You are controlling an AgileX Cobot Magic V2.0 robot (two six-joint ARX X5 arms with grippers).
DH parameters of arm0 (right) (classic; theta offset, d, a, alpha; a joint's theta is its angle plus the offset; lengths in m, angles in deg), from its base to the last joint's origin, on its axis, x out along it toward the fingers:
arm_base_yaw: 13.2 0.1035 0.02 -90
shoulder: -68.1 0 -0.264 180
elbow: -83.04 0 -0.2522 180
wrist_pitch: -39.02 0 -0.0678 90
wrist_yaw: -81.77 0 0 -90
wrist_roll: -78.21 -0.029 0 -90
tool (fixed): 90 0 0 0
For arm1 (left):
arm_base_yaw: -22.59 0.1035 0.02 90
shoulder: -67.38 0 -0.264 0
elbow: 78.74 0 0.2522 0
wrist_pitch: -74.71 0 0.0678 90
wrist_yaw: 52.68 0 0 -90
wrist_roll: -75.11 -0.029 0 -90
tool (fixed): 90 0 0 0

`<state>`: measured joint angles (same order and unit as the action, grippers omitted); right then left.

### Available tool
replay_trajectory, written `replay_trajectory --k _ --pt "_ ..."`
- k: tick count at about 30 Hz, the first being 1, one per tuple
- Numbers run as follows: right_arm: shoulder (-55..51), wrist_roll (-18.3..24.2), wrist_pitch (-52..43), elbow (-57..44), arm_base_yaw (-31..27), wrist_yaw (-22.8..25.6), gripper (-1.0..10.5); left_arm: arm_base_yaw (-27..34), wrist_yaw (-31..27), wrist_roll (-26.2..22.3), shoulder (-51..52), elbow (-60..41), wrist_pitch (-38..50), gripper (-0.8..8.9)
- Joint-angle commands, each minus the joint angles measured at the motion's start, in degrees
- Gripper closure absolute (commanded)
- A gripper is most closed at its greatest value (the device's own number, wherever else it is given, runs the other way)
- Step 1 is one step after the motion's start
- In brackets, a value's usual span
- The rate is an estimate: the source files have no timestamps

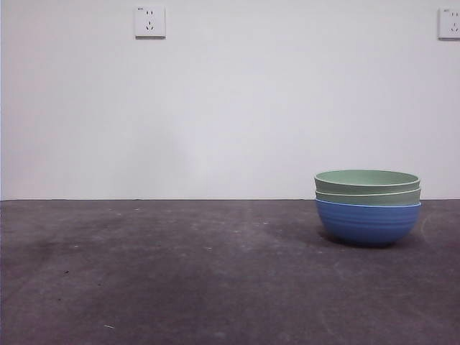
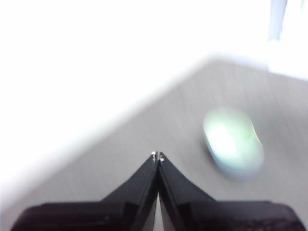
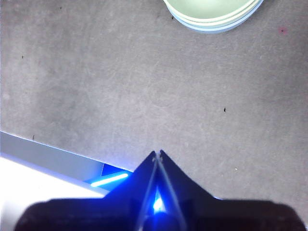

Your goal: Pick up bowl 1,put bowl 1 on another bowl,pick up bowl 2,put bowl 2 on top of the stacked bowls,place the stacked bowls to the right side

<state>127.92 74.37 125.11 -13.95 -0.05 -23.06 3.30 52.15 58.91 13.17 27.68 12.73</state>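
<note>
We see the stacked bowls (image 1: 367, 207) standing on the dark grey desk (image 1: 180, 280) toward the right of the front view, in front of a white wall (image 1: 230, 108) that carries two sockets (image 1: 149, 21). Another bowl (image 1: 368, 223), the blue ribbed one, sits lowest and rests on the desk, and two pale green bowls (image 1: 367, 185) are nested in it with their rims showing one above the other. No arm shows in the front view. In the left wrist view we find the left end effector (image 2: 158, 156) with its jaws pressed together and gripping nothing, well apart from the stack, which appears there only as a blurred pale shape. In the right wrist view the right end effector (image 3: 158, 154) is likewise closed on nothing above bare desk, with the stack at the far edge of that picture.
</note>
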Motion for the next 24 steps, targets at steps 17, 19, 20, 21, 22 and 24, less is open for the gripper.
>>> replay_trajectory --k 17,19,20,21,22,24 --pt "0.0 -0.3 -0.1 -0.5 0.0 0.2 9.5 19.8 -5.0 -3.1 36.3 -62.4 47.5 8.16" --pt "0.0 -0.4 -0.1 -0.5 0.0 0.2 9.5 20.2 -6.4 -1.4 38.9 -67.8 49.7 8.16" --pt "0.0 -0.3 -0.1 -0.5 0.0 0.2 9.5 20.4 -6.9 -0.7 40.3 -70.5 50.5 8.16" --pt "0.0 -0.3 -0.1 -0.5 0.0 0.2 9.5 20.5 -7.5 0.1 41.4 -72.6 50.8 8.16" --pt "0.0 -0.3 -0.1 -0.5 0.0 0.2 9.5 20.5 -8.1 0.7 42.8 -74.8 50.7 8.16" --pt "0.0 -0.3 -0.1 -0.5 0.0 0.2 9.5 20.5 -9.2 2.0 45.2 -78.9 50.7 8.16"
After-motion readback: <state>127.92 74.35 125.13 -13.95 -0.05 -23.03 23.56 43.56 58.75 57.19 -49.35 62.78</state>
